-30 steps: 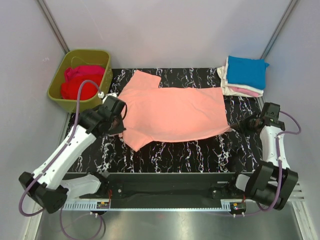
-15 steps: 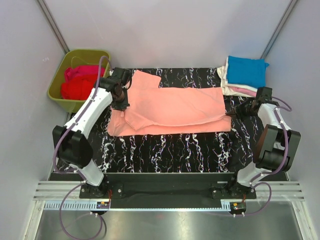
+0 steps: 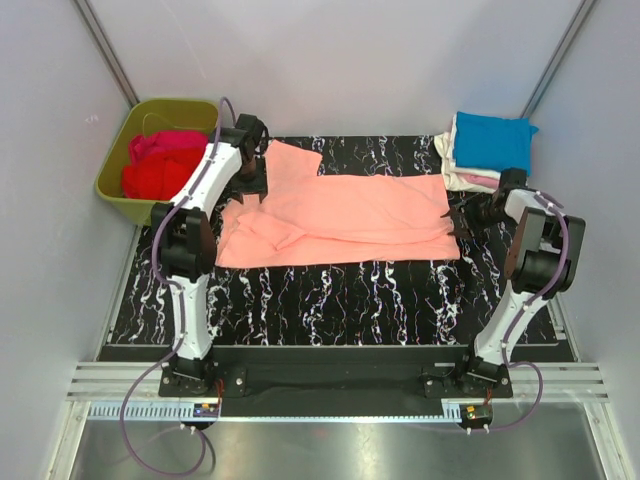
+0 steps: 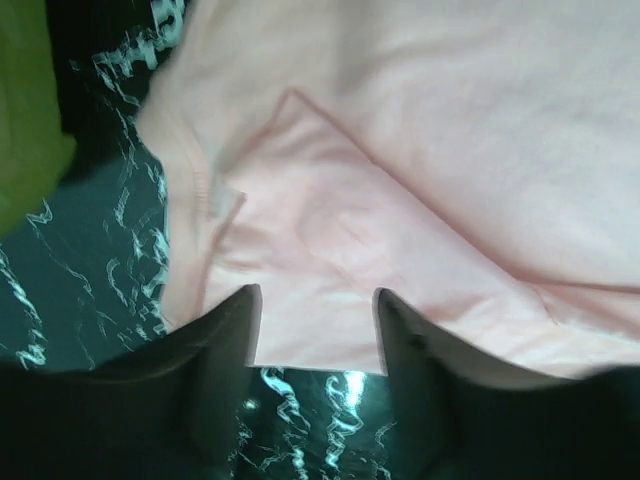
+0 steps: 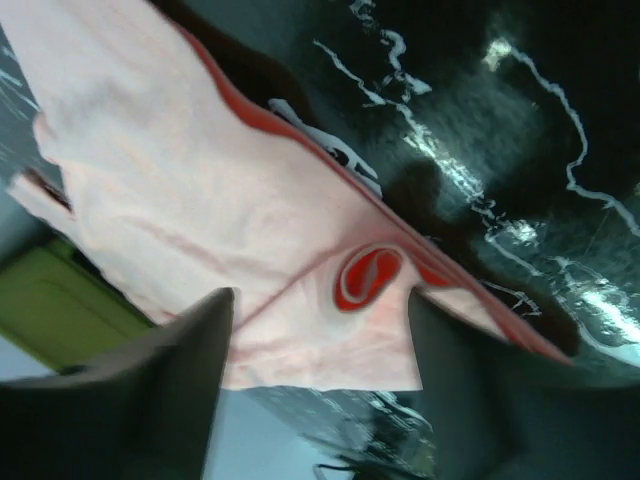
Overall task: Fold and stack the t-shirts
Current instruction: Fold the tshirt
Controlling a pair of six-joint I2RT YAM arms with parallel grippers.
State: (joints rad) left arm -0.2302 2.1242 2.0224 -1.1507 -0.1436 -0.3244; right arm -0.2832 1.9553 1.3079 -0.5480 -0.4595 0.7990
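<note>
**Tabletop.** Your largest surface is the black, white-veined marble-pattern tabletop [image 3: 330, 300]. All positions below are taken from the salmon-pink cotton t-shirt [image 3: 340, 215].

**Salmon-pink tee.** It lies flat on the far half of the tabletop as a long band running left to right, doubled over on itself along its length. Its near edge is fairly straight. One sleeve juts away from you at its far-left corner. On the tee's near side you have a broad bare strip of tabletop reaching to the arm bases. On its far side only a narrow strip shows.

**Tub.** Beyond the tee's left end, off the table corner, stands the olive-green plastic tub [image 3: 112, 185]. It holds crumpled red and magenta t-shirts [image 3: 160, 165]. Tub and tee are near each other but apart.

**Stack.** At the tee's far-right corner sits the stack of folded t-shirts [image 3: 492, 145], bright blue on top, cream and pink beneath. It lies just beside the tee, with little room between them.

**Left gripper.** The left gripper [image 3: 251, 193] hangs over the tee's left end, near the sleeve. Its wrist view shows the jaws moderately apart, with flat cloth in the gap and nothing pinched.

**Right gripper.** The right gripper [image 3: 455, 217] sits at the tee's right edge. Its wrist view shows the jaws wide apart. The layered hem, with one curled loop, lies across the gap. You cannot tell from these views whether the cloth touches a finger.
</note>
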